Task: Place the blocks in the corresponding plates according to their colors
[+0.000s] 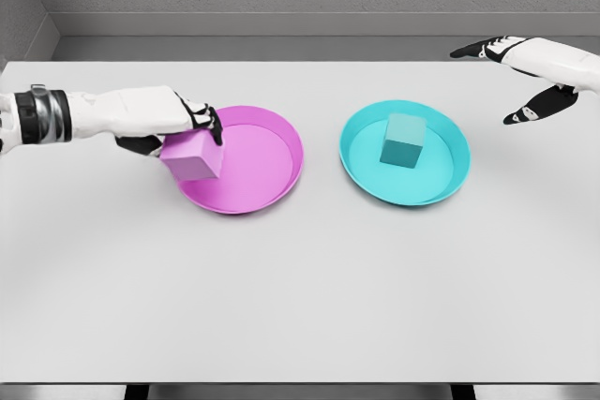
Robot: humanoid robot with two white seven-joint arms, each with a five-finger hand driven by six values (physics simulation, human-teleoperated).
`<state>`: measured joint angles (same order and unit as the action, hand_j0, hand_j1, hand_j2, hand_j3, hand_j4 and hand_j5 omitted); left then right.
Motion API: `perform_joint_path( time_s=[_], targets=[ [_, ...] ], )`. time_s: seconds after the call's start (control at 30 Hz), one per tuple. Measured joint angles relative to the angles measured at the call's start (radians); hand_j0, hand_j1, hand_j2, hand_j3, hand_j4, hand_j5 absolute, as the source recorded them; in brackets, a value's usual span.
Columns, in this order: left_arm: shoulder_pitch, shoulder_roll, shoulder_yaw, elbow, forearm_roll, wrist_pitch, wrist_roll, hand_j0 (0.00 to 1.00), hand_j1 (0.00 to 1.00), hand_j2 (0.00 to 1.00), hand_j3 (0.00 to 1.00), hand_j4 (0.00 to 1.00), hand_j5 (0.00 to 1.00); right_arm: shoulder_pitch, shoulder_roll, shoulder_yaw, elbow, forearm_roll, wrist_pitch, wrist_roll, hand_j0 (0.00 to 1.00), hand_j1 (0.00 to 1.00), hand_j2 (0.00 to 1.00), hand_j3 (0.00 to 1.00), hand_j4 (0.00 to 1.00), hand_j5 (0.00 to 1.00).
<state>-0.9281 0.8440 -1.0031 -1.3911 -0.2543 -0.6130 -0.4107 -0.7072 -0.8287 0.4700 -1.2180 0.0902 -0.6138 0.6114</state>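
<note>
We see the teal block (405, 140) already resting in its teal plate (450, 180) while our left hand (183, 124) grips the pink block (193, 157) over the pink plate's (272, 161) left rim, unreleased, and our right hand (530, 77) hovers spread and empty.

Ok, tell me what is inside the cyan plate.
One teal block sits inside the cyan plate, near its middle, upright and free of either hand. Nothing else shows in it. The patch of plate floor under the block is covered.
</note>
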Motion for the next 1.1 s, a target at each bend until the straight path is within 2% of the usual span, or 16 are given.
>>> perform_joint_path(
  time_s=[0.1,0.2,0.37,0.4,0.73,0.83,0.93,1.1],
  targets=[
    [0.000,-0.044,-0.001,0.021,0.003,0.000,-0.001,0.42,0.42,0.42,0.42,0.42,0.42,-0.002,0.000,0.000,0.000,0.000,0.000,0.000,1.00,1.00,1.00,1.00,1.00,1.00],
    [0.000,-0.076,-0.001,0.033,0.004,0.000,-0.002,0.59,0.59,0.59,0.59,0.59,0.59,-0.002,0.000,0.000,0.000,0.000,0.000,0.000,1.00,1.00,1.00,1.00,1.00,1.00],
    [-0.006,-0.092,-0.001,0.041,0.000,-0.001,0.004,0.96,0.96,0.96,0.96,0.96,0.96,0.000,0.001,0.000,-0.001,0.000,0.000,0.000,1.00,1.00,1.00,1.00,1.00,1.00],
    [-0.006,-0.093,-0.001,0.041,-0.001,-0.001,0.006,1.00,1.00,1.00,1.00,1.00,1.00,0.000,0.000,0.000,-0.001,0.000,0.000,0.000,1.00,1.00,1.00,1.00,1.00,1.00],
    [-0.034,-0.148,-0.001,0.046,0.007,0.000,0.001,1.00,1.00,1.00,1.00,1.00,1.00,-0.002,-0.001,0.000,-0.001,0.000,0.000,0.000,1.00,1.00,1.00,1.00,1.00,1.00],
    [-0.037,-0.158,-0.001,0.079,0.008,0.000,0.004,1.00,1.00,1.00,1.00,1.00,1.00,0.000,0.000,0.000,-0.001,0.000,0.000,0.000,1.00,1.00,1.00,1.00,1.00,1.00],
    [-0.052,-0.104,0.002,0.091,0.062,0.000,0.007,1.00,1.00,1.00,1.00,1.00,1.00,0.000,0.000,0.000,-0.001,0.000,0.000,0.000,1.00,1.00,1.00,1.00,1.00,1.00],
    [0.006,0.059,0.024,0.115,0.147,0.000,0.008,1.00,1.00,1.00,1.00,1.00,1.00,0.002,-0.001,0.000,-0.001,0.000,0.000,0.000,1.00,1.00,1.00,1.00,1.00,1.00]
  ],
)
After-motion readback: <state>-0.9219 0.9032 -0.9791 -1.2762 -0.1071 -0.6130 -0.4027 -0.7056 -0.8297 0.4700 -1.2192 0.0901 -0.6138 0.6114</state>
